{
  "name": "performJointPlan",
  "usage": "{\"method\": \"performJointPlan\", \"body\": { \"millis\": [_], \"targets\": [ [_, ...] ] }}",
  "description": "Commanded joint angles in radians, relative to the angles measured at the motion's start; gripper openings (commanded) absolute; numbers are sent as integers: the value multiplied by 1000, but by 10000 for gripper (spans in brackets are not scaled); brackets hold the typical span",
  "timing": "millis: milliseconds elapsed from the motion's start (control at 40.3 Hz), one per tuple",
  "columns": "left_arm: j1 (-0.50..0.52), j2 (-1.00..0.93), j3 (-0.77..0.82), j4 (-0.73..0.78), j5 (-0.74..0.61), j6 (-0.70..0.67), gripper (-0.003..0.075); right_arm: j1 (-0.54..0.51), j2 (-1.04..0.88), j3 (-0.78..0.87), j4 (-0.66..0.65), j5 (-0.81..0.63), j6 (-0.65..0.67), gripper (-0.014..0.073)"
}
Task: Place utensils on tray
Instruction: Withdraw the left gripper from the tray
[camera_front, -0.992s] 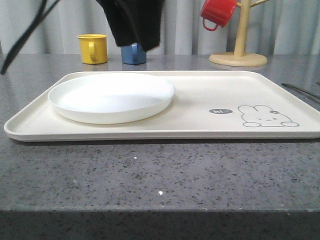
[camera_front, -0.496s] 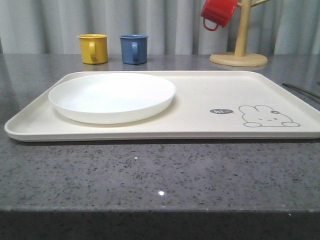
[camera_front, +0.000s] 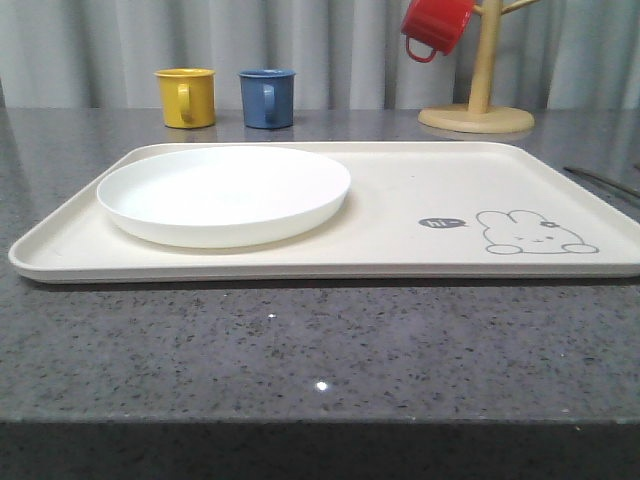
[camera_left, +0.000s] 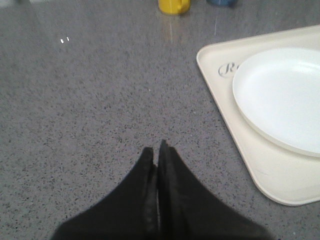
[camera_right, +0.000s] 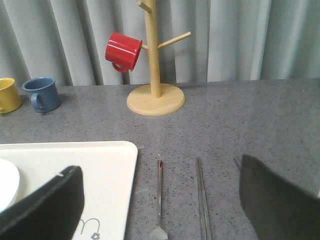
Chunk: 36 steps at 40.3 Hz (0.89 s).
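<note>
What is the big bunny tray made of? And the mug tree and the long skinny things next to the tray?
The tray looks like matte cream plastic: smooth, moulded rim, printed bunny. The mug tree seems pale wood, with an unpainted round base and pegs. The utensils look like shiny grey metal, thin and reflective.

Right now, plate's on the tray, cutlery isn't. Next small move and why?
Probably lower the right end effector onto the fork. It is open, with the fork and the chopsticks lying on the counter between its fingers, beside the tray. The plate already sits on the tray, and the left end effector is shut and away from the cutlery.
</note>
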Motion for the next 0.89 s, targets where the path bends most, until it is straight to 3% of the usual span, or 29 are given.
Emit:
{"method": "performJointPlan", "body": {
  "millis": [0,248,868],
  "targets": [
    [-8,-148,71,-15,-144,-13,-18,-4,12,-33,2,-78,-6,652],
    [-8,-420,189,-15,-197,-13,-18,-4,12,-33,2,-78,-6,652],
    [-8,-433,197,-15,-207,-13,-18,-4,12,-33,2,-80,-6,652]
  ]
}}
